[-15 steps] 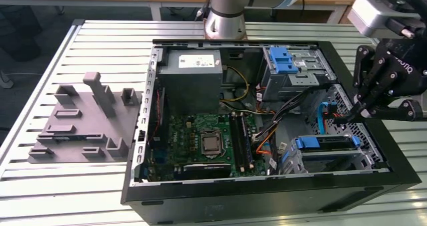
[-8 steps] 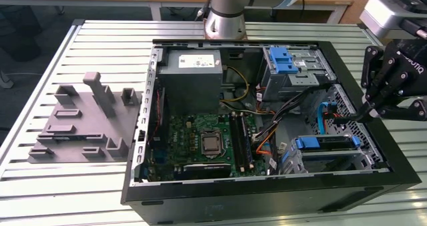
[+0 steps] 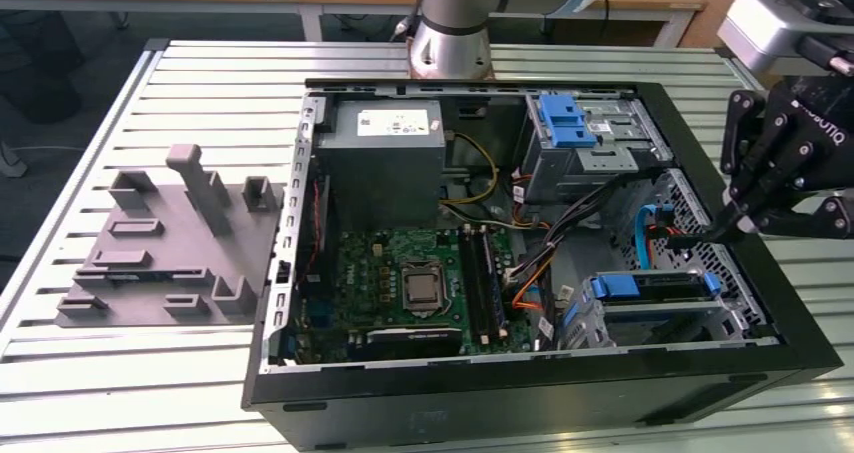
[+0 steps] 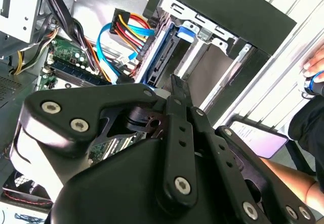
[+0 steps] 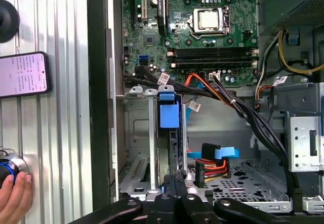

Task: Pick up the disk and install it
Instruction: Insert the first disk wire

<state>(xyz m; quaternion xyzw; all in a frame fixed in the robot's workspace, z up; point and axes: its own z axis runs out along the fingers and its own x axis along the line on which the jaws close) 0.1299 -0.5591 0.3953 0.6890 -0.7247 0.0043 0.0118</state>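
Note:
The disk (image 3: 650,285) sits on edge in the drive bay at the front corner of the open computer case (image 3: 534,393), on the exterior view's right. Its blue bracket shows in both wrist views (image 5: 169,115) (image 4: 161,57). My gripper (image 3: 721,231) hangs just above the case's wall by that bay. The black fingers are shut together, tips close to the end of the disk (image 5: 174,181), with nothing seen between them. In the second wrist view the fingertips (image 4: 177,85) point down at the bay.
Red, yellow and blue cables (image 5: 212,161) lie beside the bay. A grey power supply (image 3: 380,163) and a silver cage with a blue latch (image 3: 587,133) fill the case's far side. A grey fixture (image 3: 160,243) stands on the slatted table. A phone (image 5: 23,74) and a person's hand (image 5: 10,193) lie outside the case.

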